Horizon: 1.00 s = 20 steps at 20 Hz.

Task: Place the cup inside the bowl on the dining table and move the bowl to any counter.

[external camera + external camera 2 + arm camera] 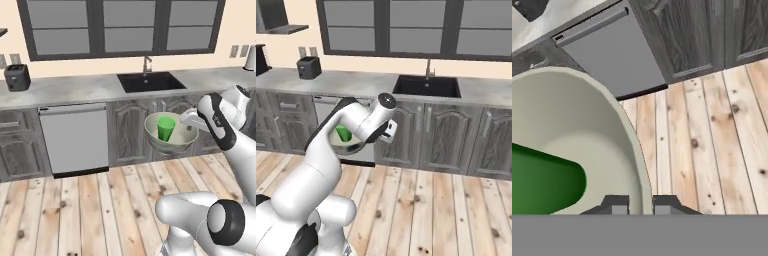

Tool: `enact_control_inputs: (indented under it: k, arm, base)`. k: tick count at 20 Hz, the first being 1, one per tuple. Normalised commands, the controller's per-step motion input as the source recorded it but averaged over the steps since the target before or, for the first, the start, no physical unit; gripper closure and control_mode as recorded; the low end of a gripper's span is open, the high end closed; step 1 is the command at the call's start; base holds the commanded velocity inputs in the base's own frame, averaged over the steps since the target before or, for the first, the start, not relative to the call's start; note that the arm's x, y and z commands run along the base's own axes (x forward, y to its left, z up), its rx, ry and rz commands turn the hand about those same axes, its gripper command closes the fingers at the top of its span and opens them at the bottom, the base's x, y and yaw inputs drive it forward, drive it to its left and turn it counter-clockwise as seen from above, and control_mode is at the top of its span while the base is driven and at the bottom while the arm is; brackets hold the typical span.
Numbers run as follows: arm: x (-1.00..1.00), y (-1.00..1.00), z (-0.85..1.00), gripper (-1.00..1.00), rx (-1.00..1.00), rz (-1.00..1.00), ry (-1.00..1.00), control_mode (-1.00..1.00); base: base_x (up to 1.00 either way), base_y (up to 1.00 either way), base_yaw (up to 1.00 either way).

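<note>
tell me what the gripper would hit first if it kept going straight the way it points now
Probably the wooden floor: the gripper, shut on the bowl rim with the cup inside, looks down past it at the planks. Depth is uncertain.

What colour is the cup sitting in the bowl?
Bright green; the cup shows best in the left base view, standing inside the pale bowl.

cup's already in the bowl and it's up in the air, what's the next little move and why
Probably carry the bowl up and forward toward the counter. The gripper pinches the bowl's rim, the cup stands inside, and the bowl hangs over the wooden floor, lower than the worktop beside the sink.
</note>
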Motion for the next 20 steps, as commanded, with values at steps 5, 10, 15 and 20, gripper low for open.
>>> enact_control_inputs:
  k: [5, 10, 15, 20]
  arm:
    - [0.00, 0.00, 0.00, 1.00, 0.00, 0.00, 0.00, 1.00]
    - [0.00, 0.00, 0.00, 1.00, 0.00, 0.00, 0.00, 1.00]
    - [0.00, 0.00, 0.00, 1.00, 0.00, 0.00, 0.00, 1.00]
    - [0.00, 0.00, 0.00, 1.00, 0.00, 0.00, 0.00, 1.00]
  base:
    - [1.00, 0.00, 0.00]
    - [1.00, 0.00, 0.00]
    - [1.00, 0.08, 0.00]
    - [0.71, 0.37, 0.00]
